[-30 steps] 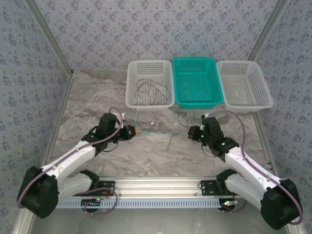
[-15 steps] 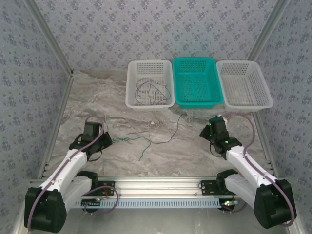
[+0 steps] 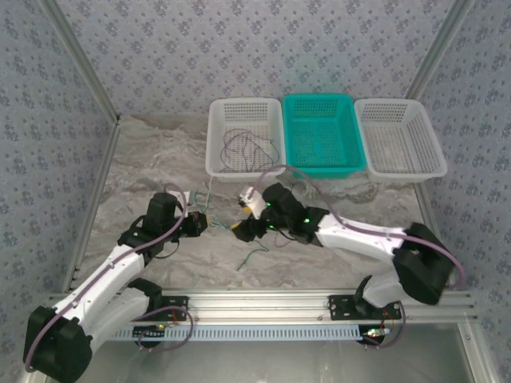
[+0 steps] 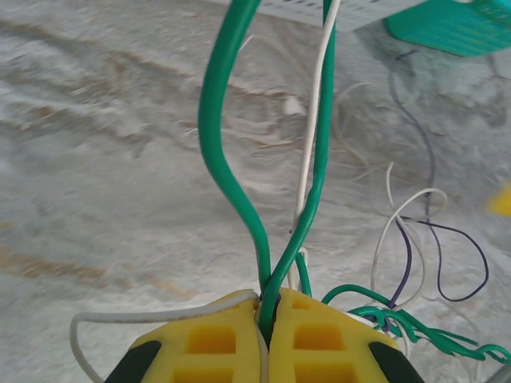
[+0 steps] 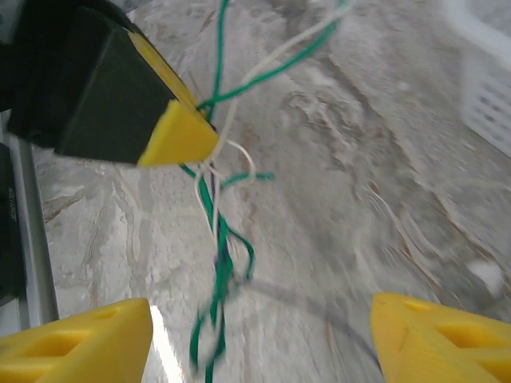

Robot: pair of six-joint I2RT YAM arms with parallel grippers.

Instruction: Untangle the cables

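Top external view is showing the bench lying open along its front. Patterned walls are closing it in on three sides; a metal rail is running along the near edge. Three baskets are standing in a row at the far edge: a white basket on the left, a teal basket in the middle, a second white basket on the right. Both arms are crowding the middle front, just beside one another.

The cables are trailing there as thin green, white and purple strands, twisted together in places; more of them are lying as a dark loose heap in the left-hand white basket.

The left end effector is clamping them; in the left wrist view its yellow fingers are pressing together on a green loop. The right end effector is standing wide open; in the right wrist view its fingers are spreading far apart, with the green twist hanging between them ungripped.

Half a second ago the right arm was sitting at the right side; it is now reaching across to the centre. The left end effector is now lying further inward; the strands, then strung out across the bench, are now bunching between the two.
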